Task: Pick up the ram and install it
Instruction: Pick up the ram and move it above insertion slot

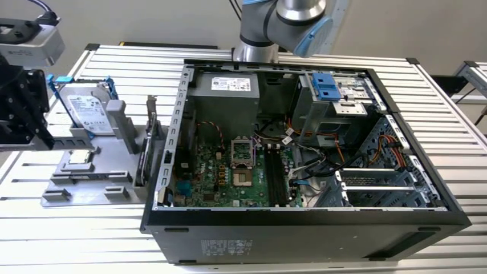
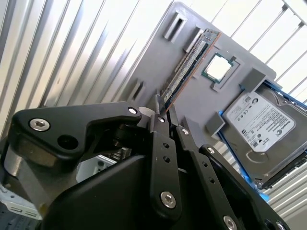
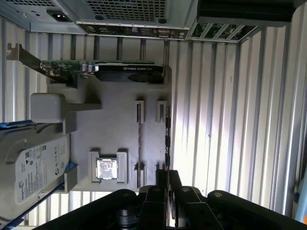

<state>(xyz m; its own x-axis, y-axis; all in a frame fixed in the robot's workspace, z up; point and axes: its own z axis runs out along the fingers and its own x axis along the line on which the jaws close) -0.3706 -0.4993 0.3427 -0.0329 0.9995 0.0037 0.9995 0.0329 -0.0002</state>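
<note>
The ram (image 2: 189, 64) stands on its long edge in the inner slot of a grey holder plate (image 2: 192, 110), beside a square processor chip (image 2: 218, 67). In the first wrist view the ram (image 3: 139, 139) is a thin dark line seen edge-on. My gripper (image 2: 165, 112) hangs above the plate near the ram's near end, apart from it. Its two black fingers are closed on a second ram. The first wrist view has the gripper (image 3: 168, 175) over the plate's outer edge. In the exterior view its black body (image 1: 27, 108) is at the far left, above the holder plate (image 1: 114, 157).
An open computer case (image 1: 304, 220) lies to the exterior view's right of the plate, with the motherboard's long black slots (image 1: 275, 174) inside. A hard drive (image 1: 85, 111) and an upright card with a metal bracket (image 1: 150, 142) also stand on the plate. The table (image 1: 45, 228) is slatted metal.
</note>
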